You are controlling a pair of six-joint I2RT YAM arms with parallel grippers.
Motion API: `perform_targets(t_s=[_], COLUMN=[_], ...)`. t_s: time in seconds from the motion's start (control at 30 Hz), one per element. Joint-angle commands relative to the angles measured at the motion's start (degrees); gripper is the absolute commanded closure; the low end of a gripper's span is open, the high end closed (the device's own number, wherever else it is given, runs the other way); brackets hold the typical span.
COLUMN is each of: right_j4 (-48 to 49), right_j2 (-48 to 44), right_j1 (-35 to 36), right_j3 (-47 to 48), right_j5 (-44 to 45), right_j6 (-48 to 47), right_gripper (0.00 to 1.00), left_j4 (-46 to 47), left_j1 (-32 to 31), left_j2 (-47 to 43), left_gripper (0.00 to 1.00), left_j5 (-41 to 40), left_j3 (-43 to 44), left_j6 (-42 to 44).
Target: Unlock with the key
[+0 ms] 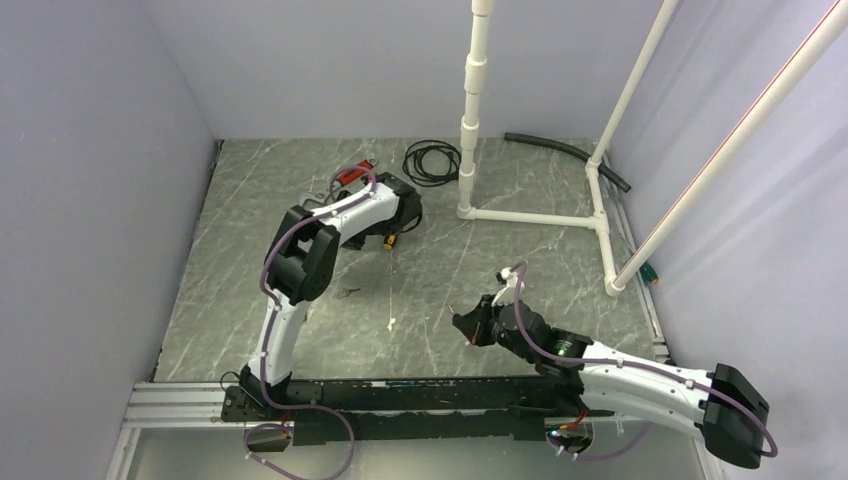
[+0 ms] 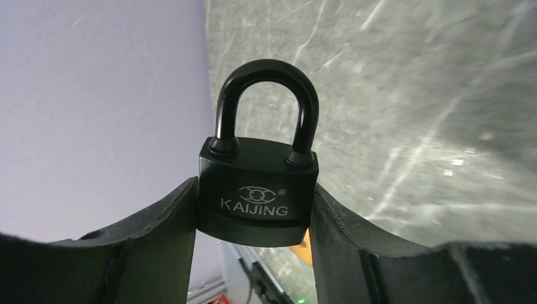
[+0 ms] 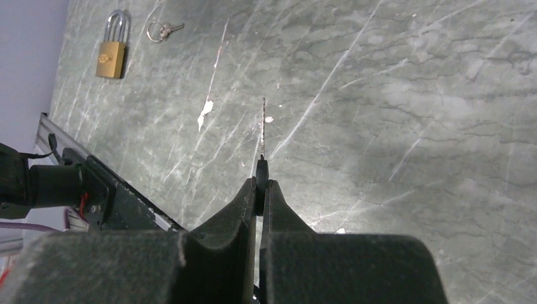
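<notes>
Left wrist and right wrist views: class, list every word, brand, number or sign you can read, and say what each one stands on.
"KAIJING": on the front of the black padlock, left wrist view.
"®": small, beside the linked-rings logo just above that word.
Brass padlock, right wrist view: a mark on its body, too small to read.
Top external view: nothing readable.
</notes>
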Motion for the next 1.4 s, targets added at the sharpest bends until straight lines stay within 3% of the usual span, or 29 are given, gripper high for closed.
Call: perform_targets(t_s=[0.0, 0.23, 0.33, 0.73, 0.9, 1.1, 1.37], right_j4=[9.8, 27.9, 40.1, 83.7, 87.5, 85.9, 78.3], right_j2=[3.1, 16.3, 23.8, 55.7, 63.4, 64.2, 62.4], right_j1=[0.0, -3.7, -7.2, -10.7, -12.0, -12.0, -12.3], right_j3=[2.8, 5.1, 5.8, 12.1, 14.6, 14.3, 15.3], right_j5=[-2.5, -14.0, -21.4, -27.9, -29.6, -27.8, -26.0], right_j6=[-0.9, 1.7, 6.1, 24.6, 27.5, 25.6, 19.8], right_gripper=[1.0, 1.0, 1.0, 1.0, 1.0, 1.0, 1.0], left_j4=[-8.0, 7.4, 7.7, 13.0, 18.8, 27.9, 23.7], left_j1=[-2.3, -2.5, -2.5, -0.6, 1.9, 4.6, 5.7], left_j2=[-4.0, -11.8, -11.9, -14.3, -17.6, -23.3, -21.5], left_gripper=[1.0, 1.0, 1.0, 1.0, 1.0, 1.0, 1.0], left_j5=[3.4, 19.4, 22.7, 39.4, 48.2, 55.0, 58.6], left_j3=[6.2, 2.8, 4.5, 6.5, 2.8, -5.8, -5.1], left_j6=[-4.3, -0.7, -2.0, -5.2, -6.2, -13.0, -18.3])
